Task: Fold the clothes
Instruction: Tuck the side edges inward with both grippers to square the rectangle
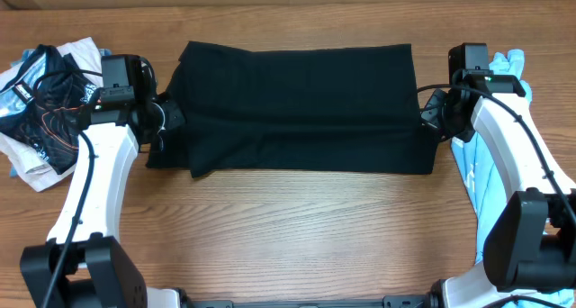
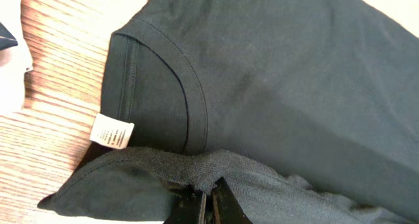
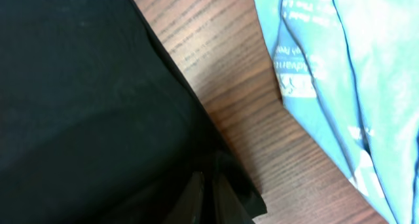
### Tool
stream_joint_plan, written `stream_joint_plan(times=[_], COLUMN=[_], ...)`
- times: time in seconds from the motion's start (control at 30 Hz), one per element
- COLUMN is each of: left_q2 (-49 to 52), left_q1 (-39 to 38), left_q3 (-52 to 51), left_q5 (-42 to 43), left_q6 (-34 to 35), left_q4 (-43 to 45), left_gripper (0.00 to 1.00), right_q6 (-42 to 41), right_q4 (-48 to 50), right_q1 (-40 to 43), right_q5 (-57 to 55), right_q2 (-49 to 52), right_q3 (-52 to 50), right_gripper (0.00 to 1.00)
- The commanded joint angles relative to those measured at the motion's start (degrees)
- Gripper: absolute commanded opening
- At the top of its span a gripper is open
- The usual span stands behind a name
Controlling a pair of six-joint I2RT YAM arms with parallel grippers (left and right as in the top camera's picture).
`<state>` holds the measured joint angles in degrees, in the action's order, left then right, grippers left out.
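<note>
Top-down overhead; wrist views close over tee

A black T-shirt fills most of the frame, lying on a light wood-grain counter. Its ribbed neckline curves down the middle, stitched along the edge, with a small white printed label hanging at the collar's lower left. At the bottom edge the left tool has its dark fingers pressed together on a bunched fold of the shirt, lifting it into a wrinkled ridge. A bit of white cloth shows at the left border.
</note>
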<state>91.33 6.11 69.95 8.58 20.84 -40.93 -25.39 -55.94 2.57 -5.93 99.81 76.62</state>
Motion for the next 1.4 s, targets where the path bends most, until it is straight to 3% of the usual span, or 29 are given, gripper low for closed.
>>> stream_joint_plan(times=[0.0,0.57,1.2,1.27,1.37], left_q2=[3.5,14.23,15.06,15.06,15.06], left_q1=[0.0,-1.38,-3.23,-3.23,-3.23], left_q3=[-0.42,-0.42,-0.42,-0.42,-0.42], left_q5=[-0.37,-1.27,-3.17,-4.85,-7.78], left_q6=[-0.44,-0.44,-0.02,-0.02,0.02], left_q4=[0.9,11.1,15.34,14.97,13.68], left_gripper=[0.04,0.04,0.04,0.04,0.04], right_q6=[0.09,0.26,0.26,0.28,0.28], right_q4=[0.63,6.01,9.29,9.35,9.35], right_q1=[0.07,-0.26,-0.31,-0.31,-0.31], right_q5=[-0.2,1.79,1.77,1.75,1.75], right_q2=[-0.66,6.36,6.88,6.88,6.88], right_q3=[0.59,0.59,0.59,0.59,0.59], right_gripper=[0.04,0.04,0.04,0.13,0.15])
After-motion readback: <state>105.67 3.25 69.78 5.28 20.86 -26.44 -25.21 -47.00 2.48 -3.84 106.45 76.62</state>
